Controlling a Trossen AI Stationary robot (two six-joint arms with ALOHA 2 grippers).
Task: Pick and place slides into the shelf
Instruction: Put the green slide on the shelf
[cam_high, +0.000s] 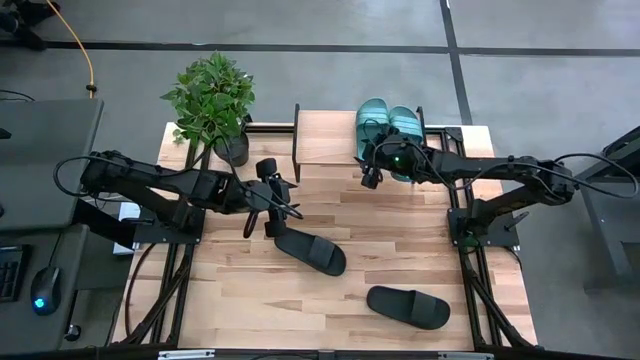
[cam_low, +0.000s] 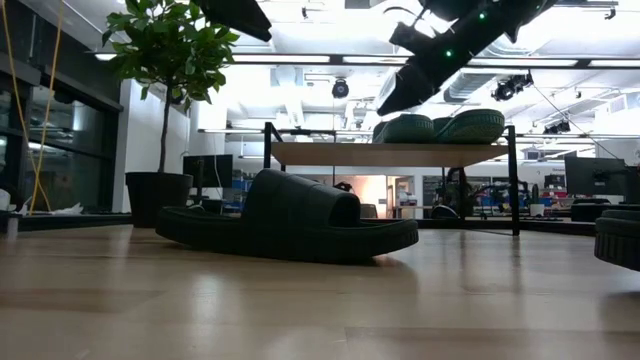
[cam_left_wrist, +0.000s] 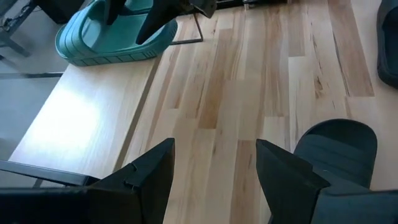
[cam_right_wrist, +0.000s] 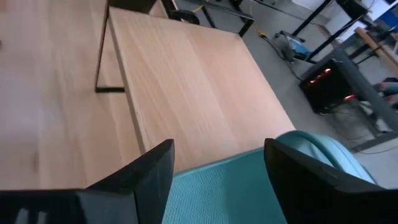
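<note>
Two teal slides (cam_high: 388, 125) lie side by side on the right part of the shelf (cam_high: 325, 138), also seen in the low view as teal slides (cam_low: 440, 126). One black slide (cam_high: 312, 250) lies on the table's middle, and a second black slide (cam_high: 408, 306) lies nearer the near right corner. My left gripper (cam_high: 268, 198) hangs open above the table, just left of and beyond the first black slide (cam_left_wrist: 336, 149). My right gripper (cam_right_wrist: 217, 168) is open over the near end of a teal slide (cam_right_wrist: 249, 186). My right gripper has its open fingers (cam_left_wrist: 154, 20) coming slanting down from the near right side at the near end of a teal slide (cam_left_wrist: 106, 38) that rests flat on the shelf top. I cannot tell whether the fingers touch it.
A potted plant (cam_high: 210, 100) stands at the far left corner, beside the shelf's left end. The left half of the shelf top (cam_right_wrist: 186, 68) is bare wood. Bare table (cam_high: 400, 230) lies between the shelf and the black slides.
</note>
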